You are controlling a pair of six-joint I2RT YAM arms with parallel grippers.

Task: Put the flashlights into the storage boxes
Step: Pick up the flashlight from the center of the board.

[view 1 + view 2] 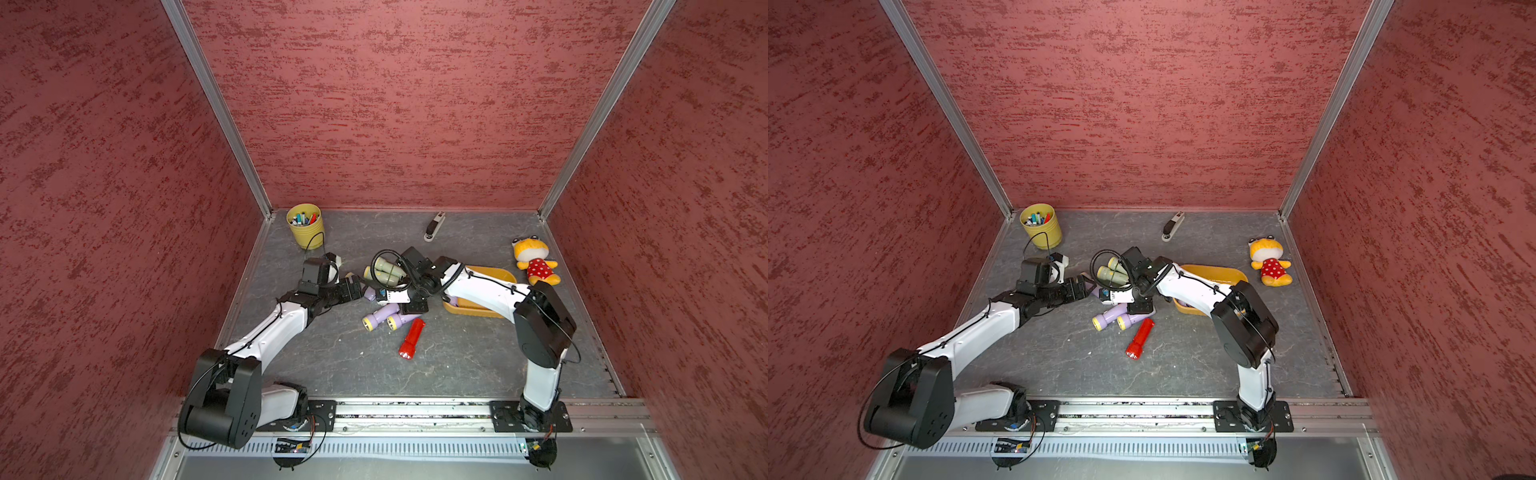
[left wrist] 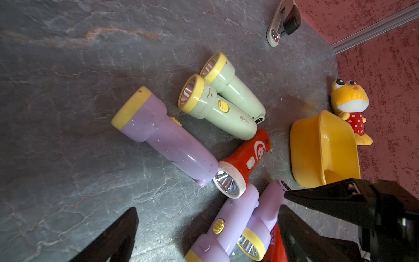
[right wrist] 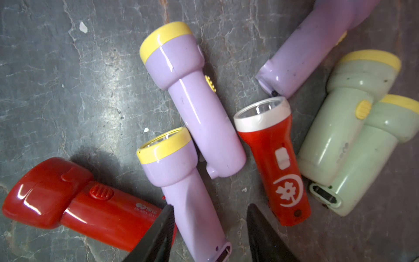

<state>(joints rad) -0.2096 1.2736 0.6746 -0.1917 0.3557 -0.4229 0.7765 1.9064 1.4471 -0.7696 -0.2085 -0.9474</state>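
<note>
Although the grey table (image 1: 457, 365) is wide, the work crowds its middle. The orange tub (image 1: 500, 275) sits toward the right edge, what seems a lilac flashlight (image 1: 451, 300) inside it, largely hidden under the right arm (image 1: 490, 286). The left gripper (image 2: 208, 207) hangs over another lilac flashlight (image 2: 229, 217), jaws spread wide, holding nothing. The right gripper (image 3: 208, 206) has its jaws part-open either side of the handle of one of a lilac pair, a gap showing beside one finger (image 3: 260, 231). Seven flashlights (image 3: 204, 113) lie loose at mid-table: a large red flashlight (image 1: 411, 338) nearest the front edge, three lilac, two pale green flashlights (image 2: 226, 99) side by side toward the back edge, a small red flashlight (image 3: 272, 158), white-headed, between them.
</note>
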